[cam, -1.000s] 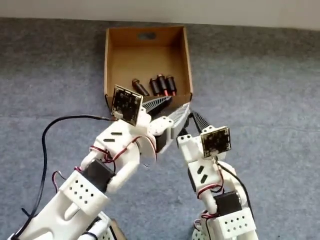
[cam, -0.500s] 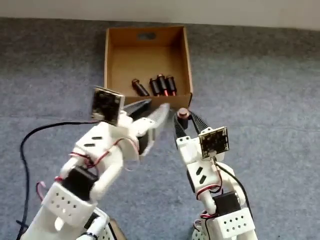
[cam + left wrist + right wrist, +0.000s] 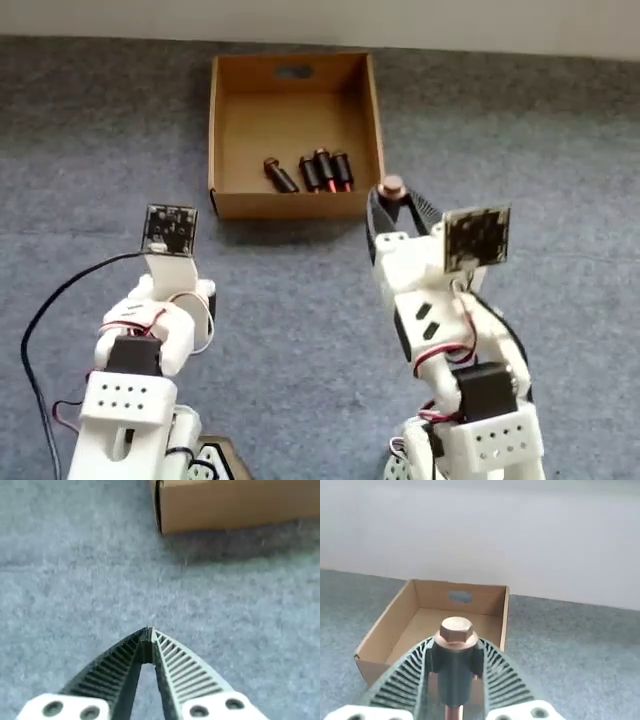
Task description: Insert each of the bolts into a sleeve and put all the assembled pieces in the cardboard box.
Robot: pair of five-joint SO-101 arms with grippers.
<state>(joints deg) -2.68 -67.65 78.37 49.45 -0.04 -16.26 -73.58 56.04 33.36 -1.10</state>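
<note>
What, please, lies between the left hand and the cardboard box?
Bare grey carpet: in the left wrist view, nothing sits between the shut left hand and the near wall of the cardboard box.

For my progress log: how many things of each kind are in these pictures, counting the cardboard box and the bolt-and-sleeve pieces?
Cardboard box: 1
Bolt-and-sleeve pieces: 5 (4 in the box, 1 held in the right end effector)
Total: 6

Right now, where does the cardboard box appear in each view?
High view: cardboard box top centre, four pieces inside.
Left wrist view: box corner beyond the shut left claw.
Right wrist view: box behind the right claw's sleeved bolt.
Shared landmark: grey carpet.
</note>
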